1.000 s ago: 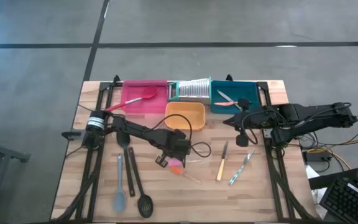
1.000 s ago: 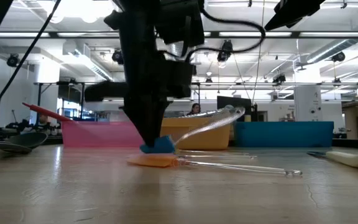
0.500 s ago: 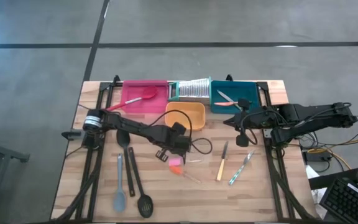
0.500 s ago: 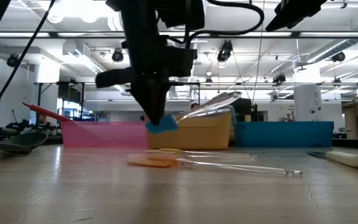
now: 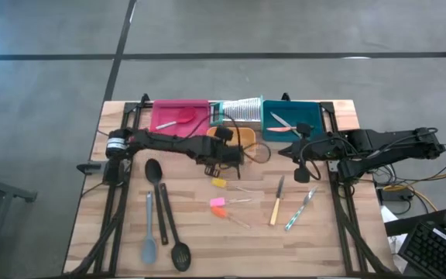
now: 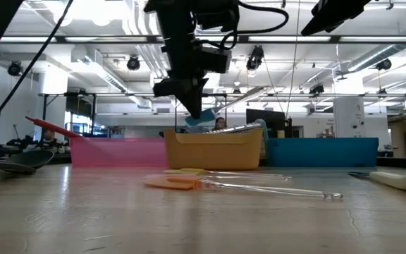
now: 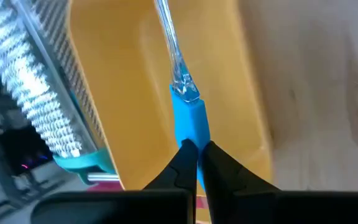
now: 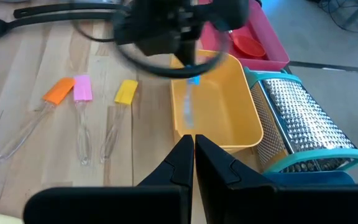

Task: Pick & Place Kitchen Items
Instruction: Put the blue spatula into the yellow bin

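While the right gripper [image 8: 194,144] waits with its fingers pressed together off to the side, the left gripper [image 7: 197,151] hangs above the orange tray [image 7: 126,93], clamped on the blue head of a clear-handled spatula [image 7: 190,121] whose handle slants up above the tray. Just beside that tray stands the silver ribbed grater [image 7: 30,81]. In front of the left gripper, yellow [image 5: 219,184], pink [image 5: 217,202] and orange [image 5: 219,211] spatulas lie on the table [image 5: 316,240].

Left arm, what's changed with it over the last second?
The left end effector, shut on the blue-headed spatula, lifted it off the table and carried it over the orange tray. The yellow, pink and orange spatulas stayed on the table. The right end effector stayed parked, shut.
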Tool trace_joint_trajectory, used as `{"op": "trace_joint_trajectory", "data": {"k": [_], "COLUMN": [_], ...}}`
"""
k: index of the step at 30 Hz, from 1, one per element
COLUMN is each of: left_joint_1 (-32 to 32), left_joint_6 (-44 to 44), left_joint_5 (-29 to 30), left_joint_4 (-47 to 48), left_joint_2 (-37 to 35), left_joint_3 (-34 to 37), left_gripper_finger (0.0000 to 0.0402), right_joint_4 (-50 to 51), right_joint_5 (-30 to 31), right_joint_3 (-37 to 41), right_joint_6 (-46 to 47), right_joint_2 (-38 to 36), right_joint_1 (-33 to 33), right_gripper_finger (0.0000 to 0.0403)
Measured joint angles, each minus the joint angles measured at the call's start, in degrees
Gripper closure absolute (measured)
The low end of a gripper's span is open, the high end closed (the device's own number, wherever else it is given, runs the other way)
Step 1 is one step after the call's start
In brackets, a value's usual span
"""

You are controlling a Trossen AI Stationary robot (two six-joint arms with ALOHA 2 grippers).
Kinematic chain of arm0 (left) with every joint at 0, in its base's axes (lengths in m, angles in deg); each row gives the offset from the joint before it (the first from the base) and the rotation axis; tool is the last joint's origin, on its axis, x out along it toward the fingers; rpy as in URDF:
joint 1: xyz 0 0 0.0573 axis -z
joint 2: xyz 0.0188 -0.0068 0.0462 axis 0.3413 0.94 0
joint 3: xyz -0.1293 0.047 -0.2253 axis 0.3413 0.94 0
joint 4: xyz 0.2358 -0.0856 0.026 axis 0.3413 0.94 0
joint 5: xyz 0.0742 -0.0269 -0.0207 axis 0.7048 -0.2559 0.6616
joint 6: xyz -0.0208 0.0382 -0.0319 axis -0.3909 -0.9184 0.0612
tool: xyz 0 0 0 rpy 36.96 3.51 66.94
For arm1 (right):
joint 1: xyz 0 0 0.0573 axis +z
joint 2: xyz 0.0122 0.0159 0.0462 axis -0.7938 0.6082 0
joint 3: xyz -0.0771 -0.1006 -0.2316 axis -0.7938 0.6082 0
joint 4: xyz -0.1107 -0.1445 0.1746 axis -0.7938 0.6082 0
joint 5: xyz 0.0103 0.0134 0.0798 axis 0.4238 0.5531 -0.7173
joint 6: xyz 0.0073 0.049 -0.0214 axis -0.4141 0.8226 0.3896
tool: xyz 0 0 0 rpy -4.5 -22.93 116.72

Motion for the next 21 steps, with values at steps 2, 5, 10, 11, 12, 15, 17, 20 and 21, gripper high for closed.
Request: {"op": "trace_joint_trajectory", "data": {"k": [2,5,10,11,12,15,17,20,21], "left_joint_1": [-1.9,-4.9,-8.4,-9.0,-9.5,-10.5,-10.8,-11.1,-11.1], "left_joint_6": [1.1,3.5,6.2,6.3,6.4,7.1,7.7,8.4,8.9], "left_joint_5": [-2.5,-9.7,-13.1,-13.2,-13.6,-15.9,-17.5,-18.7,-19.2], "left_joint_4": [0.3,1.0,3.1,3.5,3.6,4.0,4.0,4.0,4.1], "left_joint_2": [0.0,0.0,-0.1,-0.1,-0.1,0.0,0.1,0.6,0.6], "left_joint_3": [-0.8,-2.1,-2.6,-2.6,-2.6,-2.6,-2.6,-2.5,-2.5], "left_gripper_finger": [0.0390,0.0390,0.0390,0.0390,0.0390,0.0390,0.0390,0.0391,0.0391], "right_joint_4": [0.0,0.0,0.1,0.1,0.1,0.1,0.1,0.1,0.1], "right_joint_5": [0.0,0.0,0.0,0.0,0.0,0.0,0.0,0.0,0.0], "right_joint_3": [0.0,0.0,0.0,0.0,0.0,0.0,0.0,0.0,0.0], "right_joint_6": [0.0,0.0,0.0,0.0,0.0,0.0,0.0,0.0,0.0], "right_joint_2": [0.0,0.0,0.0,0.0,0.0,0.0,0.0,0.0,0.0], "right_joint_1": [0.0,0.0,0.0,0.0,0.0,0.0,0.0,0.0,0.0], "right_gripper_finger": [0.0394,0.0394,0.0394,0.0394,0.0394,0.0394,0.0394,0.0394,0.0394]}}
